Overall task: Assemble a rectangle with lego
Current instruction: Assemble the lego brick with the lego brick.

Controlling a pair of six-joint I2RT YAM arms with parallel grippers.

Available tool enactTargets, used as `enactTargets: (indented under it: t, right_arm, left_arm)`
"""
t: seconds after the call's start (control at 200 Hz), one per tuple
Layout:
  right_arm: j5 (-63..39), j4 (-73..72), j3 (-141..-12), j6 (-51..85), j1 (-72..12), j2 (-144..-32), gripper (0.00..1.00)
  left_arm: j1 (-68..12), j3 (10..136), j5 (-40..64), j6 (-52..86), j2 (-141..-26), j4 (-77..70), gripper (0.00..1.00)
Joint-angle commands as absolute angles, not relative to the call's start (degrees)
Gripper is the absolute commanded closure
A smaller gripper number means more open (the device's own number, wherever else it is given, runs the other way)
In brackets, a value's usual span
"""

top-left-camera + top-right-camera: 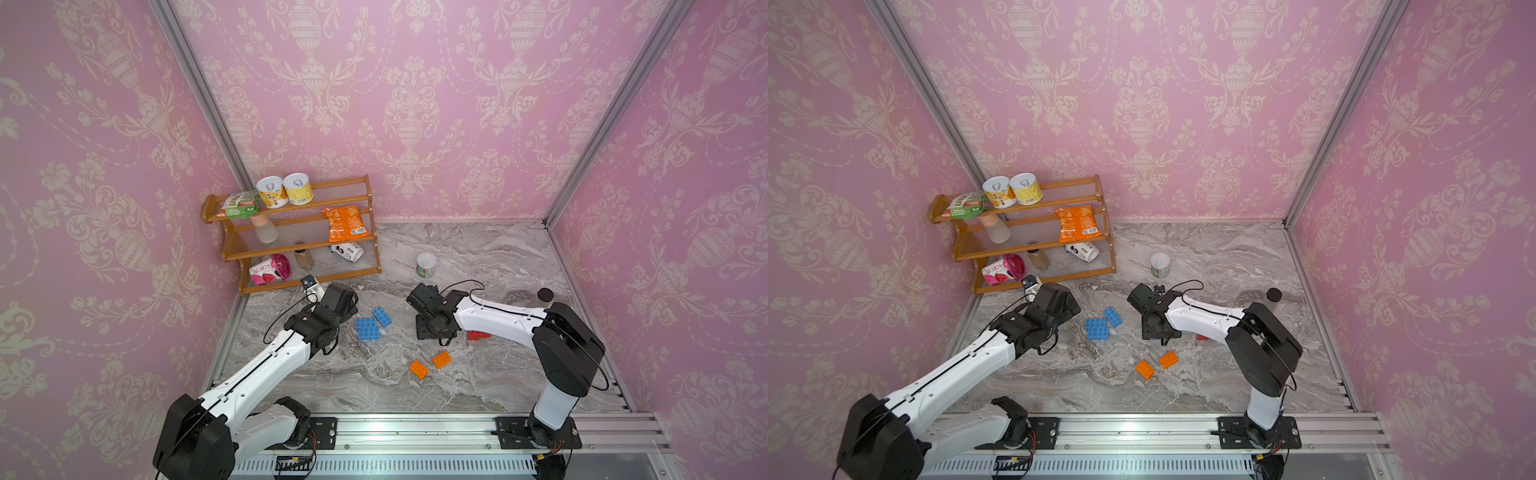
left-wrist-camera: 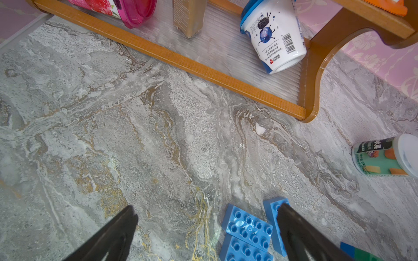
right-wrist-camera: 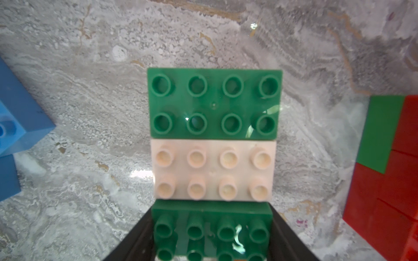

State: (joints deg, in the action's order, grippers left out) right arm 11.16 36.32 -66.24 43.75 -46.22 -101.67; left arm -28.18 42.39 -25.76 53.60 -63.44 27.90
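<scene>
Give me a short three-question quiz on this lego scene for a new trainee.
1. True or false: the left gripper is shut.
2. Which colour of brick lies between the far green brick and the near green brick held by the right gripper? A red, B white, C orange.
3. How many orange bricks lie on the table in a top view?
Key: 1 false, it is open. 2 B, the white brick. 3 two.

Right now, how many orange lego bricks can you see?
2. The nearer orange brick lies in the open toward the front; the farther orange brick lies close beside it, on the robot's right. More may be hidden from view.
</scene>
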Motion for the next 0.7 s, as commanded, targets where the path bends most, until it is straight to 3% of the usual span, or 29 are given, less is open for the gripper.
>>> enactTargets:
  t: [0.0, 0.38, 0.695]
  right_arm:
    - [11.47, 38.59, -66.86, 43.77, -45.71, -103.80, 0.53]
    - [11.12, 41.75, -65.61, 44.38, -45.50, -106.74, 0.58]
    - [7.20, 41.29, -63.31, 44.19, -45.52, -109.50, 0.72]
  left_arm:
    - [-27.68, 43.15, -25.61, 52.47, -63.33, 28.92, 0.01]
    - [-27.69, 42.80, -26.19, 52.54, -62.01, 29.54, 0.01]
    - [-27.69, 42.32, -26.54, 52.82, -60.90, 29.91, 0.01]
